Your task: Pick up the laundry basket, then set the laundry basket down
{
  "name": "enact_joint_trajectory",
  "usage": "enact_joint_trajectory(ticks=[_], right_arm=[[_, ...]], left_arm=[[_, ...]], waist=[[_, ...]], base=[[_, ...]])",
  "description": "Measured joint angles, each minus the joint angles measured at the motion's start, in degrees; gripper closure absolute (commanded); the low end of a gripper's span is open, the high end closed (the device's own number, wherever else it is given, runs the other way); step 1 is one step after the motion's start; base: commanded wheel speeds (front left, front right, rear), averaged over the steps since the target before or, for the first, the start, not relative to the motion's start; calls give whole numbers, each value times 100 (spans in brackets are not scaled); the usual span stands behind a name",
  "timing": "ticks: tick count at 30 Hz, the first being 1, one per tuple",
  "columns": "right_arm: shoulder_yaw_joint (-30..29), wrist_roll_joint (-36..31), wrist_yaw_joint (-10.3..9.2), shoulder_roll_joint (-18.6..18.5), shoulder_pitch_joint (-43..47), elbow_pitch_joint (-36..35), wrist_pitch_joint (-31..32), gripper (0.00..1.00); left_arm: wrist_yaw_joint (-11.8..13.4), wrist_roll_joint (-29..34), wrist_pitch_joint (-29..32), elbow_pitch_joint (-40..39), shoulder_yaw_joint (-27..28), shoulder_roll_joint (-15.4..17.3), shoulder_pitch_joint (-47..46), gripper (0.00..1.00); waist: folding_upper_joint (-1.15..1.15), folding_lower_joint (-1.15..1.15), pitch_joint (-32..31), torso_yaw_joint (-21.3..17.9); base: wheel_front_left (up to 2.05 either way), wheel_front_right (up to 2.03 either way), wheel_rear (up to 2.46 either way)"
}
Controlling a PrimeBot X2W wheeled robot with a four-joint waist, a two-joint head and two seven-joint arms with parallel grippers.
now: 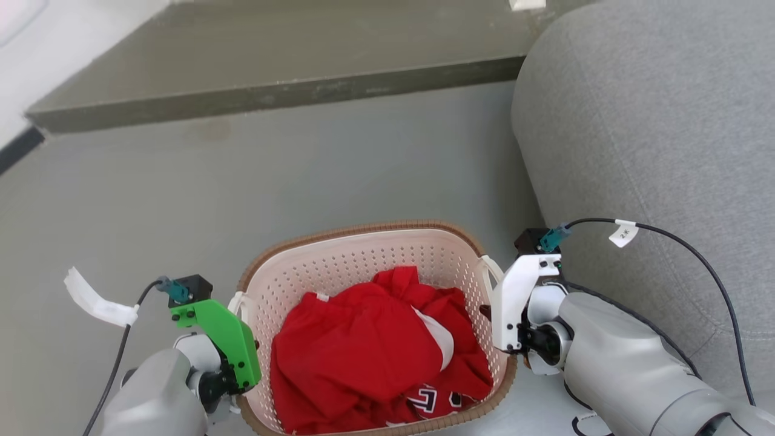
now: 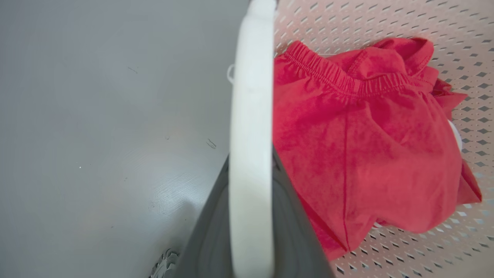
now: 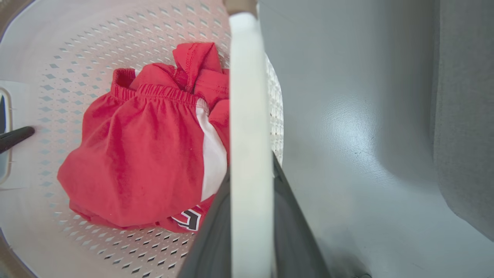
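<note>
The laundry basket (image 1: 363, 231) is cream-white with perforated walls and a brown woven rim, and it sits low in the head view between my two arms. Red clothes (image 1: 363, 351) fill it. My left gripper (image 1: 240, 367), under its green mount, is shut on the basket's left white handle (image 2: 251, 96), which runs up between its dark fingers (image 2: 210, 235). My right gripper (image 1: 491, 315) is shut on the right white handle (image 3: 249, 96) in the same way. Whether the basket touches the floor is unclear.
A grey sofa (image 1: 654, 121) stands close on the right, right beside my right arm. A dark raised step (image 1: 272, 97) crosses the far side of the grey floor (image 1: 242, 181). Cables trail from both wrists.
</note>
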Motion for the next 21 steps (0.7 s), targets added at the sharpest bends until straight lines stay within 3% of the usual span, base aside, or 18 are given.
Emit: enact_joint_trajectory(ticks=[21], right_arm=[[149,188,-101,-5,118,-58,179,100]], left_arm=[[0,-109,127,67,-18,-10,112,100]], waist=[[0,0,-290,-48]], base=[[0,0,0]])
